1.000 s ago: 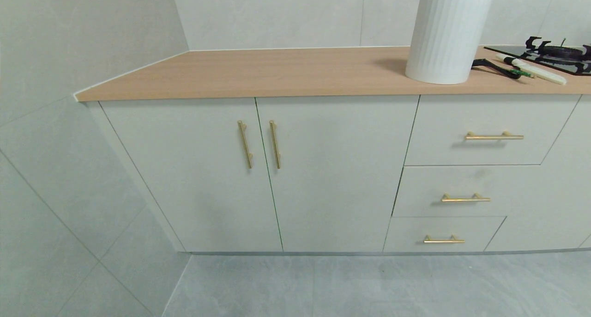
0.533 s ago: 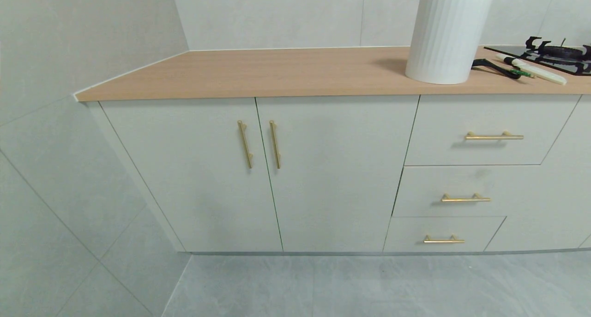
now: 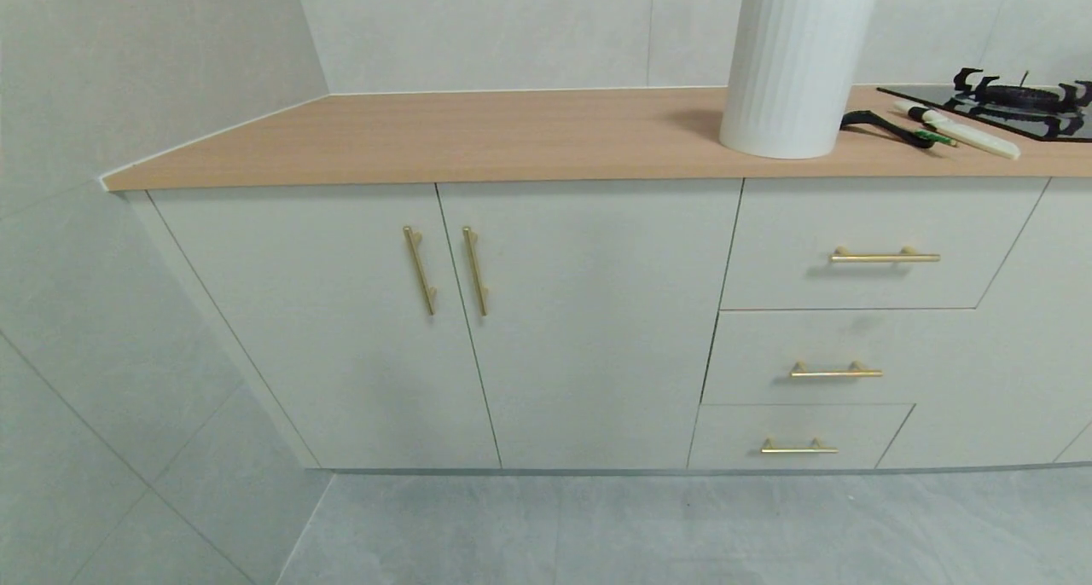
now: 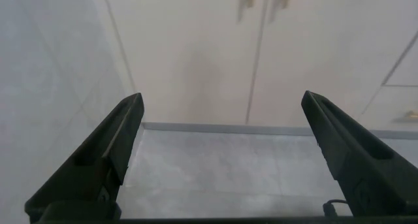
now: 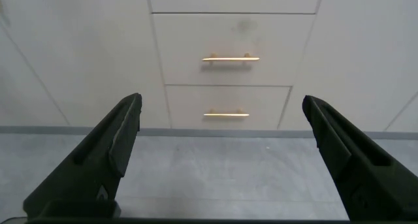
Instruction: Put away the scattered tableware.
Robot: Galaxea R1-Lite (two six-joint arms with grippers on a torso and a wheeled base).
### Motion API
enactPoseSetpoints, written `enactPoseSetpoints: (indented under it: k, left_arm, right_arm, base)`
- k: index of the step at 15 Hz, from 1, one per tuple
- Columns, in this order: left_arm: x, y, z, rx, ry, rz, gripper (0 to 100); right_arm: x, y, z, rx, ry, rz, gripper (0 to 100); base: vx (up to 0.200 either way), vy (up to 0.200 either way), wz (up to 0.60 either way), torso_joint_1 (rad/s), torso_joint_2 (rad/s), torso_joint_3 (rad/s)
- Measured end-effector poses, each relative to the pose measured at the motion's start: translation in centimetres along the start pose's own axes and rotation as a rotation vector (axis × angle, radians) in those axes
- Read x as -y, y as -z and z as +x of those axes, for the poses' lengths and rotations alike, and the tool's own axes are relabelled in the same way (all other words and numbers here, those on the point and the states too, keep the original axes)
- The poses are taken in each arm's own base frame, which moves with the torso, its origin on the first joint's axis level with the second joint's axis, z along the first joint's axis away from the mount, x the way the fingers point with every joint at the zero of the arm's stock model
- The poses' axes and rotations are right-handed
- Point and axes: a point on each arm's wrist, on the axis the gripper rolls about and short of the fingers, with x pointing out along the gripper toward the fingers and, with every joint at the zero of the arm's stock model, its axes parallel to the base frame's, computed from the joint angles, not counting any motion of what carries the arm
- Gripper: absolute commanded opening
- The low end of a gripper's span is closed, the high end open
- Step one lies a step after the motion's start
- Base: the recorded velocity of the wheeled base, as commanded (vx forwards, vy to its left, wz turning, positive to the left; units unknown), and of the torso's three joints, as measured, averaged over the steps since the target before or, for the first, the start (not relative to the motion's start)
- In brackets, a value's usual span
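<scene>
The left gripper [image 4: 222,100] hangs with its jaws spread wide and nothing between them, low over the grey floor [image 4: 215,165] and facing the foot of the double doors [image 4: 196,48]. The right gripper [image 5: 222,101] is likewise released and empty, pointed at the two lower drawer handles [image 5: 230,58]. Up on the wooden countertop [image 3: 478,137], well above both grippers, the tableware lies toward the robot's right: a black-handled utensil [image 3: 883,127] sits just beside the base of a tall white ribbed container [image 3: 793,65], and a pale long utensil [image 3: 964,137] lies next to it, its far end at the edge of the black hob [image 3: 1015,99].
</scene>
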Motion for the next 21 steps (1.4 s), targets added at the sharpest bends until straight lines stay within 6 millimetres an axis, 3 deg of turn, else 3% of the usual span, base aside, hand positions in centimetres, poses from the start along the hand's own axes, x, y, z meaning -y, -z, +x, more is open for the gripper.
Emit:
enactPoseSetpoints:
  k: [5, 21]
  left_arm:
    - [0.00, -0.01, 0.00, 0.001, 0.000, 0.000, 100]
    - [0.00, -0.01, 0.00, 0.001, 0.000, 0.001, 100]
  right_arm:
    - [0.00, 0.00, 0.00, 0.000, 0.000, 0.000, 100]
    - [-0.01, -0.03, 0.09, -0.012, -0.021, -0.009, 100]
  base:
    - [0.000, -0.200, 0.00, 0.004, 0.00, 0.001]
    - [0.000, 0.000, 0.00, 0.000, 0.00, 0.000]
